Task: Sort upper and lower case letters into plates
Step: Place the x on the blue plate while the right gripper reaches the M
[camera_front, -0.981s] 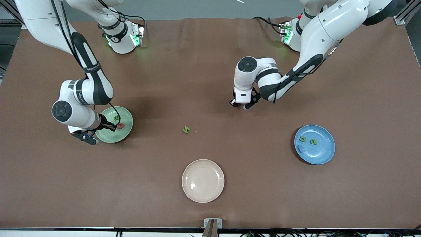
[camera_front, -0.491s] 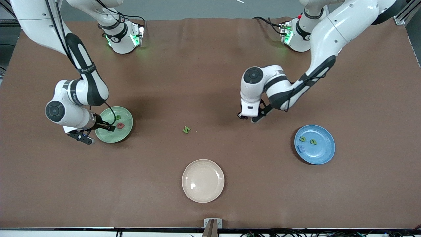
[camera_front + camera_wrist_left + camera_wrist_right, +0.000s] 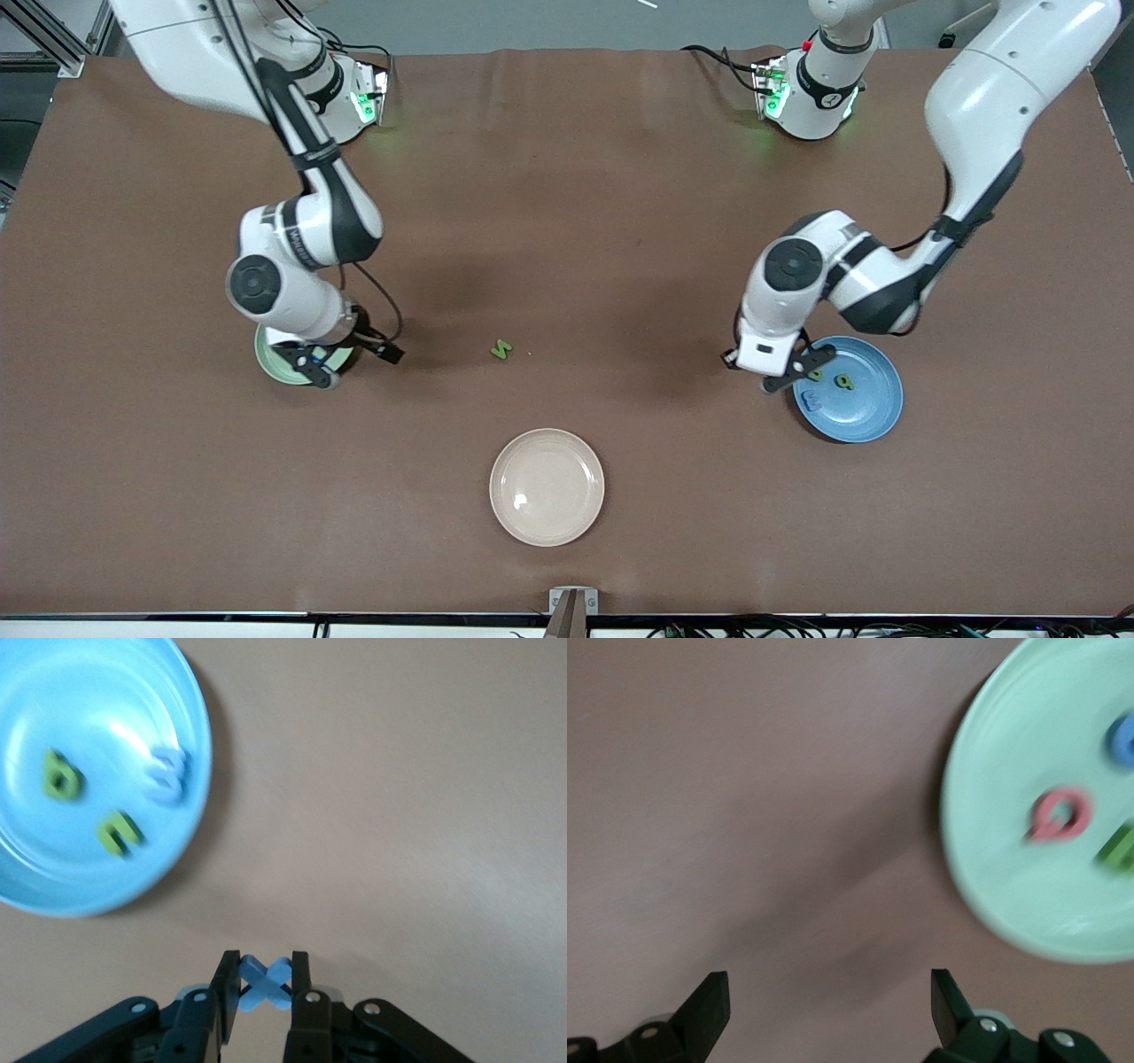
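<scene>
Plates: the blue plate (image 3: 849, 390) at the left arm's end holds two green letters and a pale blue one; the green plate (image 3: 282, 361) at the right arm's end holds pink, blue and green letters. Left gripper (image 3: 266, 985), by the blue plate's rim, pinches a blue letter (image 3: 264, 981). Right gripper (image 3: 828, 1014) gapes empty. A green letter (image 3: 501, 349) lies between the plates.
</scene>
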